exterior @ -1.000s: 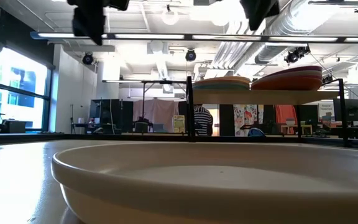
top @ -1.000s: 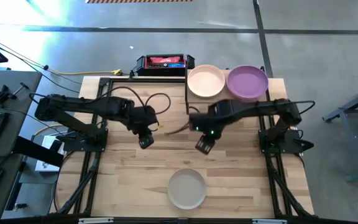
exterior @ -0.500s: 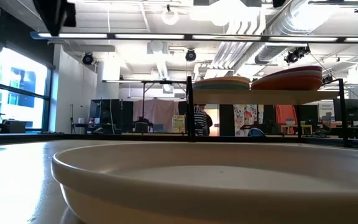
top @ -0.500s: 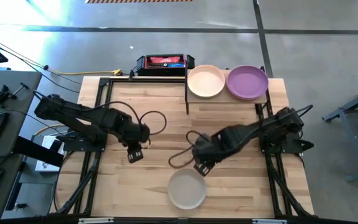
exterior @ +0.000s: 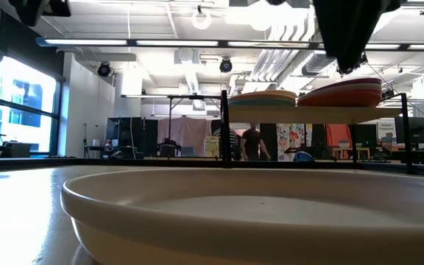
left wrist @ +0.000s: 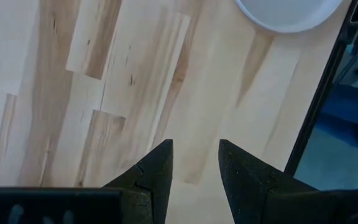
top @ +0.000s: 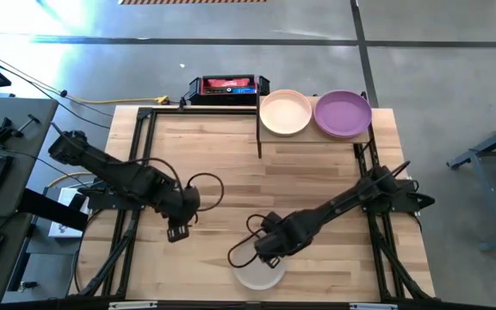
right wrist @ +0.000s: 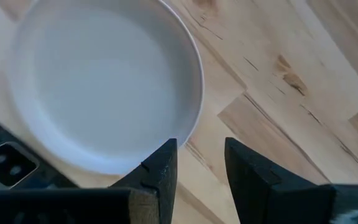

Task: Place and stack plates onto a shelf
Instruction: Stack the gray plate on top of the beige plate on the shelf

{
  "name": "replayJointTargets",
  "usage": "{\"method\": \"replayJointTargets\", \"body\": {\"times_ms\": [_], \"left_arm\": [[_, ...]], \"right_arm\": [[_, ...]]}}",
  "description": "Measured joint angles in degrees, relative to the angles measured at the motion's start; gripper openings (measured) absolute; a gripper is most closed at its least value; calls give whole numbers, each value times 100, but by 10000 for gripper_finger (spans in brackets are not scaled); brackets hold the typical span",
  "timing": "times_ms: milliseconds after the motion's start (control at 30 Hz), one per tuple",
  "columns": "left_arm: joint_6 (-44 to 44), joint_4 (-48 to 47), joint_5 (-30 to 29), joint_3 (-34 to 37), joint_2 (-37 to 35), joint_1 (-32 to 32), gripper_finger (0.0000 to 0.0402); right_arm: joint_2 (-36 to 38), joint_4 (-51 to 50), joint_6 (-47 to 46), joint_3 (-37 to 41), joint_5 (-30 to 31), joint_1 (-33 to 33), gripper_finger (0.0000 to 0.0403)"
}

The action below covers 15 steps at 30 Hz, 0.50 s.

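left gripper: hangs over bare desk on the left, well apart from any plate. Its jaws stand a little apart and hold nothing.

grey plate: lies flat at the near edge of the desk, about the middle. It is the one plate not on the shelf.

right gripper: is still well above the grey plate, coming down near its right rim. Its jaws are parted a bit, with nothing between them. In the right wrist view the rim is right in front of the fingers.

shelf: stands at the far right of the desk. A cream plate tops the left stack and a purple plate tops the right stack.

how it will handle: the plate looks stiff, smooth and light. It might slide on the wood when pushed, and it could chip if dropped.

where to hold: the thin rim is the only good spot, one finger over it and one under. The near rim hangs close to the desk edge, so the far rim looks safer.
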<state>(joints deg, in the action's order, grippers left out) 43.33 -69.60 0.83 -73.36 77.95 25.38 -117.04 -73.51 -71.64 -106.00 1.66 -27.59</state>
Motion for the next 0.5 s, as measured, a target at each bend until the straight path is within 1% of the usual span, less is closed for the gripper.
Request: {"method": "replayJointTargets", "body": {"times_ms": [167,500], "left_arm": [[73,9,-47,0,0,263,117],[463,13,-246,0,0,647,117]], "right_arm": [[-380,90,4,0,-21,10,113],[-998,281,39,0,-305,22,113]]}}
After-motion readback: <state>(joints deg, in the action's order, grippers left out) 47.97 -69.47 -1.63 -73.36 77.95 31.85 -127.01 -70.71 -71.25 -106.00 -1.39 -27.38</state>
